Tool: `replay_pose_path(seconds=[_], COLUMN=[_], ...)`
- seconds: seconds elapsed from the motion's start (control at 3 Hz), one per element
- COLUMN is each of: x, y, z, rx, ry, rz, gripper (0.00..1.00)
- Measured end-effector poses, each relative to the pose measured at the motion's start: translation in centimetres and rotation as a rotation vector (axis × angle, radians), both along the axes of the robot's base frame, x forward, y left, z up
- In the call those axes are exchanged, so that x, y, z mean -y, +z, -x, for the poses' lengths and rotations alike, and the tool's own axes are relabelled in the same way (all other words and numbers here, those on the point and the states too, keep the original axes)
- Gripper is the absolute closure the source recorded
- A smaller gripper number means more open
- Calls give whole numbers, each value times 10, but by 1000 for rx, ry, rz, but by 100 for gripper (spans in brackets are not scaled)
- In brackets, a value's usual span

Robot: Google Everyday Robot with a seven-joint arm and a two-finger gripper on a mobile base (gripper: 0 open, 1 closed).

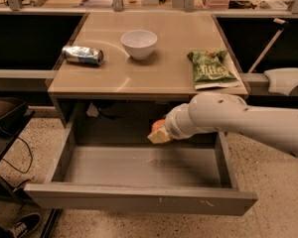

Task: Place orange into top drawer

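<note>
The top drawer [139,200] is pulled wide open below the tan table; its grey front panel with pale scratches faces me and its grey floor shows bare. My gripper [159,133] reaches in from the right on a thick white arm and hangs above the back middle of the drawer, just under the table's front edge. It is shut on the orange [158,125], of which only a small part shows behind the pale fingers [160,136]. The orange is held above the drawer floor, not touching it.
On the table stand a white bowl [139,43], a crushed can [83,55] lying on its side at the left, and a green chip bag [209,68] at the right. A dark cart [5,118] and cables are at the left; a shoe [20,225] is at the bottom left.
</note>
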State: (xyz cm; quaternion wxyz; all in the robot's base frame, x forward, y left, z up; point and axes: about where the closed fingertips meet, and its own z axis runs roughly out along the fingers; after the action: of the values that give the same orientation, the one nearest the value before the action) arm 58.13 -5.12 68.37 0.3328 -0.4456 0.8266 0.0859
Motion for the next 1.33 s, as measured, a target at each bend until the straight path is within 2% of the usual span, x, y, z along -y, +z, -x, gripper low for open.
replay_pose_path(seconds=[0.33, 0.67, 1.0, 1.33], x=[5, 4, -6, 4], y=[-29, -23, 19, 36], z=[-29, -31, -9, 17], rx=[-68, -70, 57, 149], ry=[14, -39, -101, -169], rz=[49, 25, -8, -57], gripper=[100, 100, 100, 100])
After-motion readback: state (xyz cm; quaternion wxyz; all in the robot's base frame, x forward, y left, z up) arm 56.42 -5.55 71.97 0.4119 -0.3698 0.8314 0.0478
